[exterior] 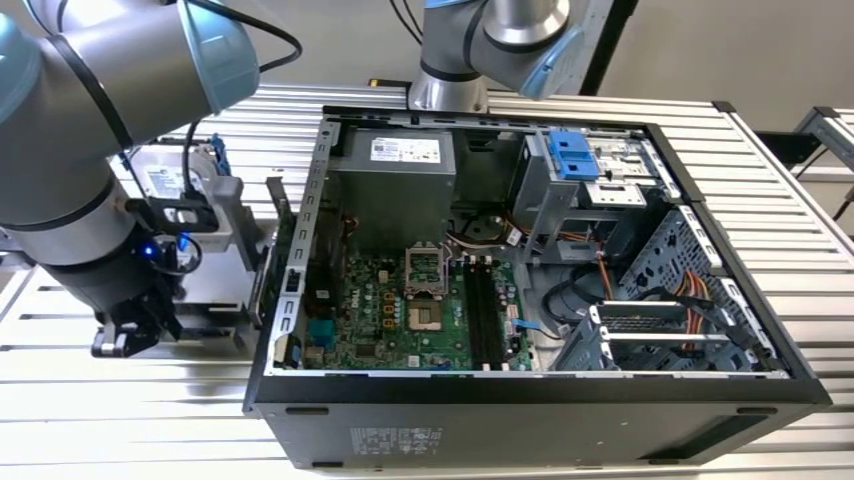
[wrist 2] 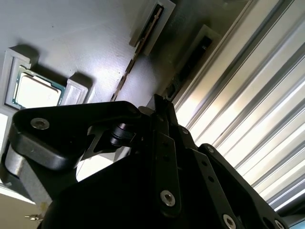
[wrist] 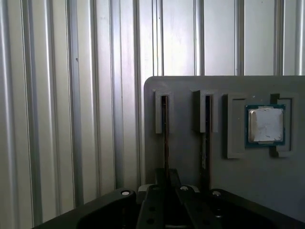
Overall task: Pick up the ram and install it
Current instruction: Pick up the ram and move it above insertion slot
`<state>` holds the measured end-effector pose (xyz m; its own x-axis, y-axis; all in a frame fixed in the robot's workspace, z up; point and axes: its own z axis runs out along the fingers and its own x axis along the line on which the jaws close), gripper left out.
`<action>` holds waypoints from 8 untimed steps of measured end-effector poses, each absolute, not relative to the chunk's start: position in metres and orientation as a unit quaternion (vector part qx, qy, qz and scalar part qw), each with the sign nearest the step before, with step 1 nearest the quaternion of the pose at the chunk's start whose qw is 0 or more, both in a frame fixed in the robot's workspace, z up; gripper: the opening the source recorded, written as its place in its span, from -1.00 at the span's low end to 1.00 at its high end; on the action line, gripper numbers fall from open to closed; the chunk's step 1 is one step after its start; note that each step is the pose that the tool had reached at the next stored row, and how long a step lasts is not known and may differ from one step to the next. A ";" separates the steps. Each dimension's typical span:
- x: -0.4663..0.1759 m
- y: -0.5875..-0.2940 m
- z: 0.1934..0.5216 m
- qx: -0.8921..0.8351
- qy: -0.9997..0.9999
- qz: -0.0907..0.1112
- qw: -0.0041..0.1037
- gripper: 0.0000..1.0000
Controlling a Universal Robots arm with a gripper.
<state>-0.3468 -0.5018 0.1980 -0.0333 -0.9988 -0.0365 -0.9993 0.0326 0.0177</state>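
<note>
The ram (wrist: 164,129) is a thin stick standing on edge in the slot of a grey holder tray (wrist: 267,191) that lies farthest from the processor chip. In the second wrist view the same ram (wrist 2: 190,62) runs straight down into my fingertips. My gripper (wrist: 167,180) (wrist 2: 163,104) sits over its near end, jaws drawn close together on the stick, which is still in its slot. In the exterior view my gripper (exterior: 127,335) hangs low at the exterior view's left, outside the open computer case (exterior: 534,250).
A second stick (wrist: 206,133) stands in the neighbouring slot, and a processor chip (wrist: 266,125) rests in a recess of the same tray. A silver hard drive with blue rails (exterior: 180,180) stands behind my arm. Long black slots (exterior: 483,310) lie on the motherboard. A ribbed metal tabletop (wrist: 71,119) surrounds everything.
</note>
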 end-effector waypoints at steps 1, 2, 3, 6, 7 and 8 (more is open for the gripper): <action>-0.347 -0.502 0.198 -0.695 0.719 0.019 0.007 -1.00; -0.347 -0.502 0.199 -0.695 0.719 0.019 0.007 -1.00; -0.347 -0.502 0.199 -0.695 0.719 0.019 0.007 -1.00; -0.347 -0.502 0.201 -0.695 0.719 0.019 0.007 -1.00; -0.347 -0.502 0.201 -0.695 0.719 0.019 0.007 -1.00; -0.347 -0.502 0.201 -0.695 0.719 0.019 0.007 -1.00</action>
<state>-0.3468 -0.5018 0.2014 -0.0332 -0.9988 -0.0365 -0.9993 0.0326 0.0177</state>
